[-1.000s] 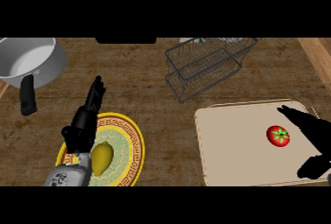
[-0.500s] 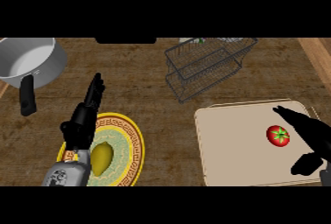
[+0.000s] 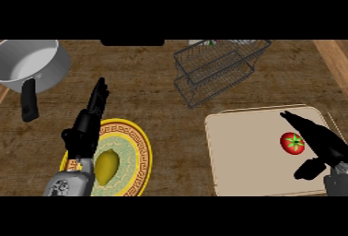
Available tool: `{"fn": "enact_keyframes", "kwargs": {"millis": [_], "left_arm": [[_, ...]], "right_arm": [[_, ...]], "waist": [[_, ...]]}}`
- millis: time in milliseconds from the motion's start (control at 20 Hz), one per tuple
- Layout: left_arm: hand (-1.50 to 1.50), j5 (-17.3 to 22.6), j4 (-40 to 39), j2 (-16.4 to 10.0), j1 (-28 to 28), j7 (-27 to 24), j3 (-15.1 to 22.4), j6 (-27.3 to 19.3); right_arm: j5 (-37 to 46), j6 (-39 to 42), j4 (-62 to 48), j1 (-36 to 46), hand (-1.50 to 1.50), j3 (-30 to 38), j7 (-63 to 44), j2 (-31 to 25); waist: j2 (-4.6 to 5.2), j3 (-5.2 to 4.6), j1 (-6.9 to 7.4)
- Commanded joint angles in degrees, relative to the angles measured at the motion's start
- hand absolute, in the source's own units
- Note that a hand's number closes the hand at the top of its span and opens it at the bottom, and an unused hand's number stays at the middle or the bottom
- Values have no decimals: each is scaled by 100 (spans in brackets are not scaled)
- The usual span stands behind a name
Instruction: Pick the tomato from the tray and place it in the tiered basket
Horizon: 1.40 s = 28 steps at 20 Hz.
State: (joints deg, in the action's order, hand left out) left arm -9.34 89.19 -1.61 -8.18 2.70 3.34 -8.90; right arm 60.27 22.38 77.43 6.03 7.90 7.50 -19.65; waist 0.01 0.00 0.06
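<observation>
A red tomato (image 3: 293, 142) with a green stem lies on the beige tray (image 3: 245, 147) at the right. My right hand (image 3: 321, 144) hovers over the tray's right side, open, its straight fingers running just right of the tomato and its thumb spread below it. The dark wire tiered basket (image 3: 217, 67) stands behind the tray at the top centre. Over the yellow plate at the left, my left hand (image 3: 87, 124) rests open with fingers pointing up.
A yellow patterned plate (image 3: 132, 154) with a yellow-green fruit (image 3: 106, 167) sits at lower left. A grey saucepan (image 3: 31, 64) with a black handle stands at upper left. A wooden edge (image 3: 334, 60) runs along the counter's right side.
My right hand has slid left and a little down over the tray, closing in beside the tomato. The left hand and the tomato have not moved.
</observation>
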Motion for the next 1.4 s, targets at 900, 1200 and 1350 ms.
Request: {"fn": "enact_keyframes", "kwargs": {"millis": [900,1200,1350], "left_arm": [[0,-72,-57,-59,-178,90,85,8],[0,-179,168,129,414,-224,310,-141],[0,-40,-180,60,-78,-34,23,-100]], "right_arm": [[2658,-757,86,615,150,-2720,-709,1086],[3119,99,1230,554,150,-3238,-1857,1897],[2943,414,1668,1011,150,-3064,-1962,1949]], "waist": [[-24,-26,174],[-20,-3,-3],[-9,-2,-12]]}}
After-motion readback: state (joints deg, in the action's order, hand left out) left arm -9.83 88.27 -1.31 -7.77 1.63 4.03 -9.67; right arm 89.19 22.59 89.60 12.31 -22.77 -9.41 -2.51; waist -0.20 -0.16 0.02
